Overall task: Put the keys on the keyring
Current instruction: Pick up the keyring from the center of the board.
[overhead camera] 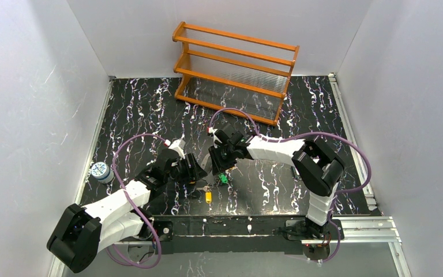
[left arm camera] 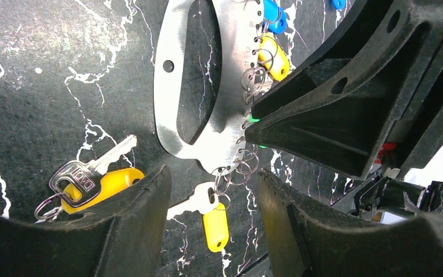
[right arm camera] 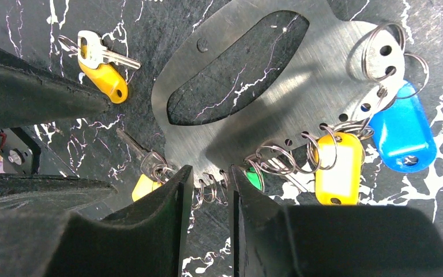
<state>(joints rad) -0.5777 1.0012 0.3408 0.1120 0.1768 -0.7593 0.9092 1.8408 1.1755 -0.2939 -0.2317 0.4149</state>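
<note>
Right wrist: right gripper (right arm camera: 210, 168) jaws narrow, straddling a cluster of split rings (right arm camera: 207, 190) on the keyring's edge. The rings fill the gap, so I can't tell if they're pinched or just flanked. Left gripper (left arm camera: 213, 173) jaws wide, holding nothing. A tagged key (left arm camera: 214, 222) lies in that gap touching neither finger, and its ring looks tangled into the same cluster.

Keyring (right arm camera: 300, 86): flat brushed-steel plate with an oval slot in the middle and a row of small holes along one edge. It lies flat on the black marbled table (left arm camera: 34, 86), between the two grippers. Hanging from the holes are a yellow tag (right arm camera: 337, 167) and a blue tag (right arm camera: 404, 130). A green tag (right arm camera: 255, 178) is half hidden behind the right finger.

Loose key (right arm camera: 101, 63): silver blade, yellow plastic tag, own thin wire ring. It sits off the plate, well apart from the right jaws and just outside the left gripper's finger, so the left arm is nearer. The blade points roughly back at the plate and so does the tag.

Top view shows a small yellow blob (overhead camera: 208, 196) just near of both grippers; too small to say which key.

My read: the right arm steadies a ring and the left has to go sideways for the loose key. Thin springy wire and smooth steel on a glossy table will likely skate when nudged.
</note>
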